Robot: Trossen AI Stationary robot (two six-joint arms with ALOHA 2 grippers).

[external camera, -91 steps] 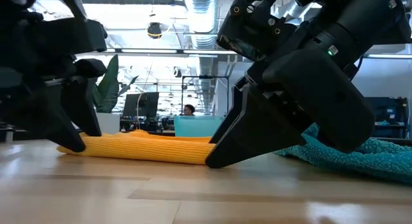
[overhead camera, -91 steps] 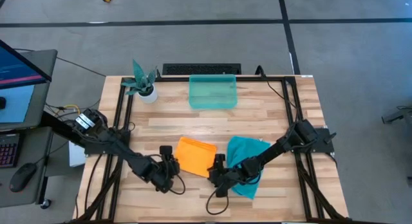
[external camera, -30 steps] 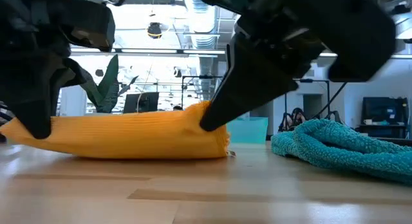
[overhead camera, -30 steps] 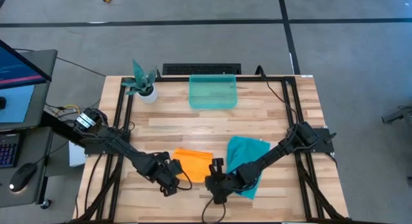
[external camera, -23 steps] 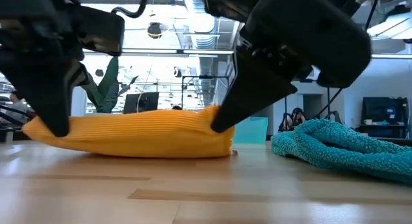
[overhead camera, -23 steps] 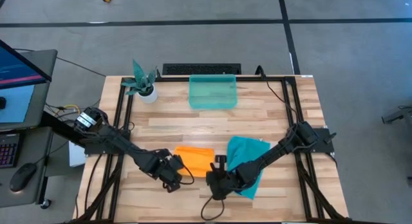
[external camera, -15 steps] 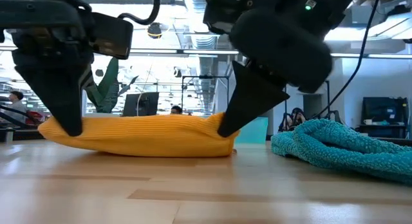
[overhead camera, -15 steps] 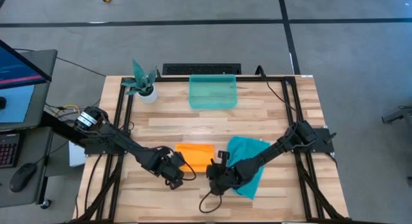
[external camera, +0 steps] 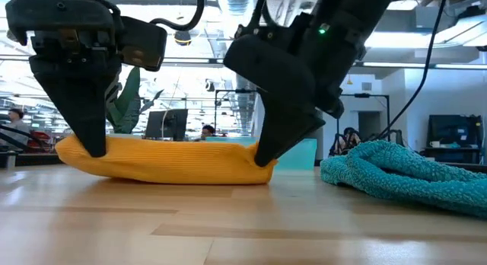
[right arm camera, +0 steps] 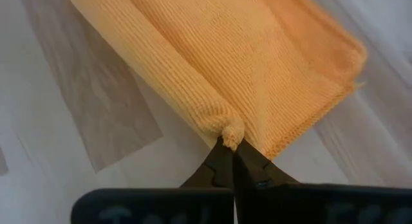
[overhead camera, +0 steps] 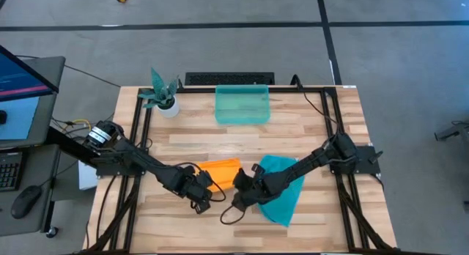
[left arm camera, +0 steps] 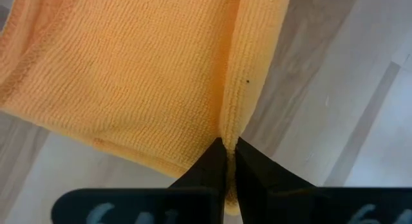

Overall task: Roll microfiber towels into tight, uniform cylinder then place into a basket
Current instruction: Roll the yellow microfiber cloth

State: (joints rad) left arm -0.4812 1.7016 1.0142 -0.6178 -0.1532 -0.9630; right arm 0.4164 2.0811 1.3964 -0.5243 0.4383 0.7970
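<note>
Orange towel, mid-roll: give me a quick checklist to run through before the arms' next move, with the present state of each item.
1. Left gripper pinching the orange towel at its edge: ok.
2. Right gripper pinching the towel's other end: ok.
3. Roll tight and uniform: not ok, only partly rolled, flat cloth remains.
4. Teal towel apart from the orange one: ok.
5. Basket holding no towel: ok.

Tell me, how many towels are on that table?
2. The orange towel lies near the table's front middle, pinched by both grippers. The teal towel lies rumpled just right of it.
</note>
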